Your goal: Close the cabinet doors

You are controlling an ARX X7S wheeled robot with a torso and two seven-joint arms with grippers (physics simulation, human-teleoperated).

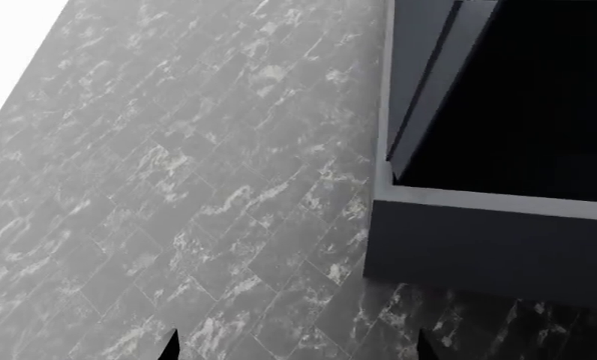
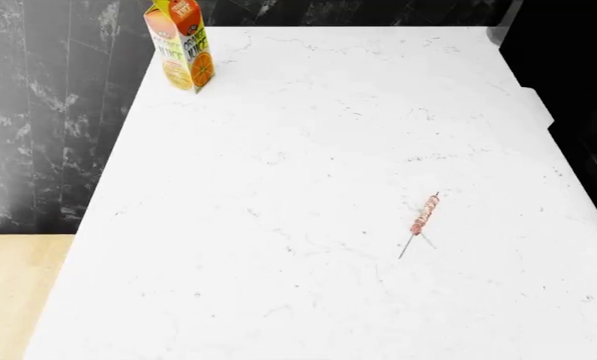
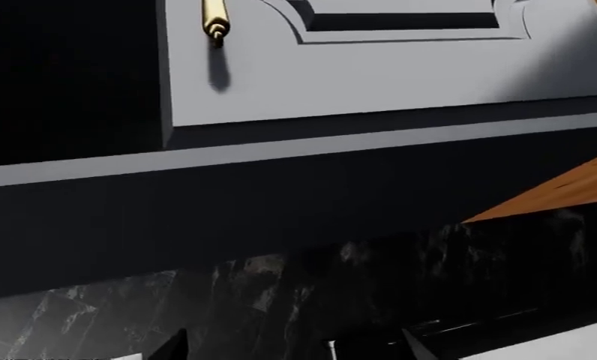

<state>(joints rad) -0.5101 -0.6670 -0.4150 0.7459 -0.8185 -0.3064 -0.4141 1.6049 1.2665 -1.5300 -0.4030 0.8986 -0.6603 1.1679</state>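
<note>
Item 1, cabinet door [image 3: 379, 75]: showing in the right wrist view as a raised-panel front with 1 brass bar handle [image 3: 214, 21]; the door's free edge is standing beside a dark opening [image 3: 68, 75], so it is judged to be hanging ajar. The handle's long axis is running along the door's height, parallel to that free edge, with only its end showing. Item 2, second door [image 1: 429, 82]: appearing edge-on in the left wrist view, swung out from a dark cabinet interior [image 1: 538, 97] against a marbled tile wall [image 1: 178, 187]. Item 3, counter [image 2: 309, 300]: carrying a juice carton [image 2: 181, 46] standing at its far left corner and a skewer [image 2: 424, 219] lying toward its right edge; neither is belonging to the task. Item 4, grippers: only dark fingertips [image 1: 173, 346] are peeking into each wrist view, well apart, so both sets of fingers are reading as released and holding nothing, presumably readied for pushing.
</note>
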